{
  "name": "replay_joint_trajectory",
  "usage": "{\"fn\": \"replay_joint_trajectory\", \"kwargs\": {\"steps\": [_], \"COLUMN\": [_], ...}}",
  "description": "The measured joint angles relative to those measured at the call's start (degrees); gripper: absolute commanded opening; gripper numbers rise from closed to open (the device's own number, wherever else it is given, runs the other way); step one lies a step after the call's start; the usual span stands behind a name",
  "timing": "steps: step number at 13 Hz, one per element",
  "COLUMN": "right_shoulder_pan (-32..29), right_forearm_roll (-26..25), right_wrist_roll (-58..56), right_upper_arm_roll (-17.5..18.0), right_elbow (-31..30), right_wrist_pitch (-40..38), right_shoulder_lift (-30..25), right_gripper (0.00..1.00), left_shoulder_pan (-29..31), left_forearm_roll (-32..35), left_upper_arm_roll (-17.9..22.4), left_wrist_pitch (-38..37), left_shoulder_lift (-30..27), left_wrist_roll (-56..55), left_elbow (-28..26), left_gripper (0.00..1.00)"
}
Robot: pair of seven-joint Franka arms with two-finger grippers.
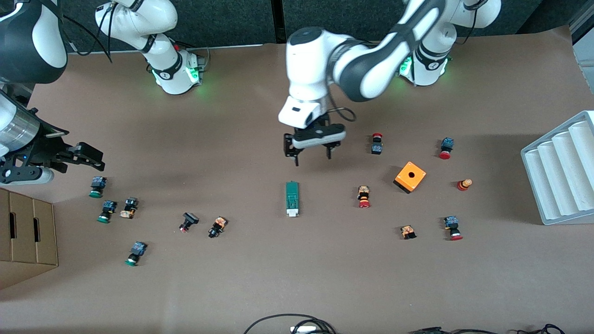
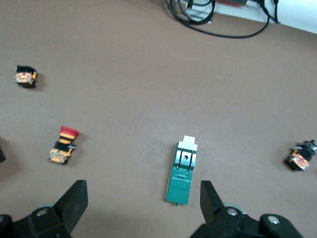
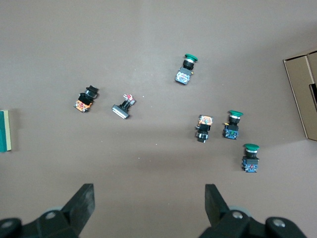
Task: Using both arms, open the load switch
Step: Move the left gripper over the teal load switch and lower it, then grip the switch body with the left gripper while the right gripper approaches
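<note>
While both arms were up off the table, I noted the load switch [image 1: 292,198] lying flat near the table's middle, white block end toward the front camera. I had the left gripper [image 1: 313,150] hovering well above the table near the switch's green end, fingers spread wide, nothing held. I had the right gripper [image 1: 83,155] over the right arm's end, above the green-capped push-buttons [image 1: 97,186], also wide open and empty.
</note>
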Motion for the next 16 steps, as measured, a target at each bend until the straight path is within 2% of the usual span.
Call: {"fn": "replay_joint_trajectory", "kwargs": {"steps": [6, 12, 14, 16], "right_shoulder_pan": [0.0, -0.4, -0.9, -1.2], "right_forearm_roll": [0.0, 0.0, 0.0, 0.0], "right_wrist_roll": [0.0, 0.0, 0.0, 0.0], "right_upper_arm_roll": [0.0, -0.6, -1.1, -1.2], "right_elbow": [0.0, 0.1, 0.1, 0.0], "right_wrist_pitch": [0.0, 0.5, 0.5, 0.5], "right_shoulder_lift": [0.0, 0.0, 0.2, 1.2], "right_gripper": [1.0, 1.0, 1.0, 1.0], "left_shoulder_pan": [-5.8, -7.5, -8.0, -9.5], "left_forearm_roll": [22.6, 54.8, 60.1, 61.5], "left_upper_arm_roll": [0.0, 0.0, 0.1, 0.1], "left_wrist_pitch": [0.3, 0.0, -3.5, -6.5], "left_shoulder_lift": [9.7, 21.7, 25.0, 27.6], "left_wrist_roll": [-12.2, -39.7, -42.7, -45.2], "left_elbow": [-0.2, -0.5, -0.4, 0.5], "left_gripper": [1.0, 1.0, 1.0, 1.0]}}
